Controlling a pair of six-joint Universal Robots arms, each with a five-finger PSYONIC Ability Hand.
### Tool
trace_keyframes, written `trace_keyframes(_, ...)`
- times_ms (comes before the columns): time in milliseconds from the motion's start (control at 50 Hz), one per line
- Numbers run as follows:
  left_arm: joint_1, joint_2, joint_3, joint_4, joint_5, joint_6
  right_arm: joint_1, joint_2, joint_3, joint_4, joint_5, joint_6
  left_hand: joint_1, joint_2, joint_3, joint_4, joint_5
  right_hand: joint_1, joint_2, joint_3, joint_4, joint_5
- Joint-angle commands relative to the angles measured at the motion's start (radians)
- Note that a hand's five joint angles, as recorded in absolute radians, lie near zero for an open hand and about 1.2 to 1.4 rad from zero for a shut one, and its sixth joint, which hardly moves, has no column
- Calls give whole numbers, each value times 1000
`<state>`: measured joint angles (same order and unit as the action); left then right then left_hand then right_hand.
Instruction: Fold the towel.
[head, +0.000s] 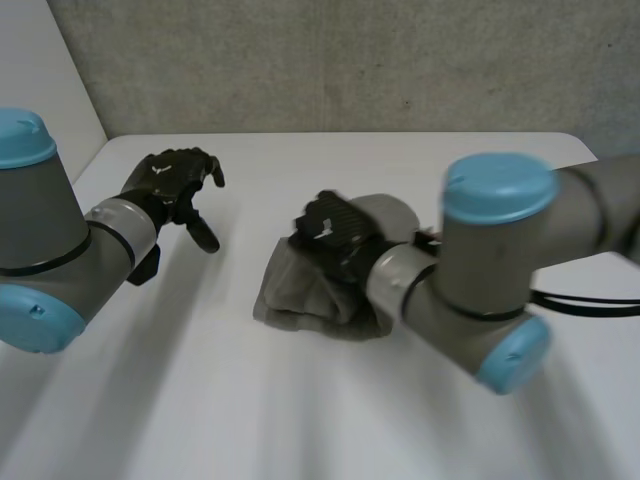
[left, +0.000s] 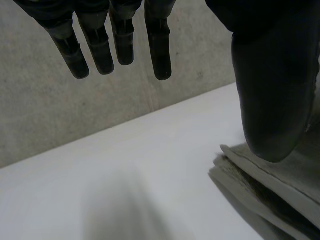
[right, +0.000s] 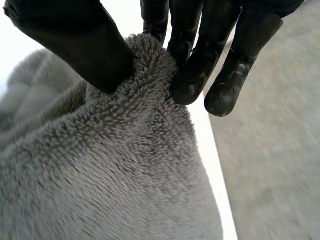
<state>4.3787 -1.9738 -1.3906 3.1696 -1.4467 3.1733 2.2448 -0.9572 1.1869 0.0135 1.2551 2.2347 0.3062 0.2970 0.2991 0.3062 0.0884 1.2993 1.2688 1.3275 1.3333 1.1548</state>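
A grey towel (head: 320, 290) lies bunched in folded layers at the middle of the white table (head: 200, 400). My right hand (head: 335, 232) moves quickly above it, and in the right wrist view the thumb (right: 85, 45) and fingers (right: 192, 75) pinch a fold of the fluffy towel (right: 110, 165) between them. My left hand (head: 175, 190) hovers over the table to the left of the towel, apart from it, its fingers (left: 120, 45) straight and spread with nothing in them. The towel's stacked edges (left: 270, 190) show beside that hand's thumb (left: 275, 90).
A grey wall (head: 350, 60) runs along the table's far edge. The right arm (head: 480, 280) reaches across the table's right half to the towel. Bare table lies in front of the towel and to its left.
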Motion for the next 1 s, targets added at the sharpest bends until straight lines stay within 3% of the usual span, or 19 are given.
trace_keyframes(20,2,-4,33,23,-1,-6,113,188,-163,-7,23,29,-63,-54,-56,-63,-20,97,127,69,63,67)
trace_keyframes(200,7,-22,67,27,0,-53,133,301,-263,-10,89,138,-63,-54,-56,-63,-20,75,105,46,40,44)
trace_keyframes(360,5,-54,104,56,-3,-56,145,304,-262,-7,98,200,-63,-54,-56,-63,-20,-495,-464,-523,-529,-525)
trace_keyframes(400,5,-60,116,59,-4,-56,145,258,-224,0,115,258,-63,-54,-56,-63,-20,-1035,-1005,-1063,-1069,-1065)
trace_keyframes(440,4,-68,131,59,-4,-58,142,215,-186,2,133,290,-63,-54,-56,-63,-20,-1125,-1094,-1153,-1159,-1155)
trace_keyframes(580,-19,-94,240,56,0,-114,111,3,19,2,170,393,-58,-48,-50,-58,-14,-1125,-1094,-1153,-1159,-1155)
trace_keyframes(680,-65,-125,297,53,14,-167,-55,-164,192,0,168,453,-55,-45,-47,-55,-11,-1125,-1094,-1153,-1159,-1155)
trace_keyframes(800,-157,-198,332,50,104,-179,-148,-195,238,-1,164,534,-55,-45,-47,-55,-11,-1125,-1094,-1153,-1159,-1155)
trace_keyframes(1000,-229,-289,279,47,129,-167,-226,-121,197,-6,152,769,-49,-39,-42,-49,-5,-1125,-1094,-1153,-1159,-1155)
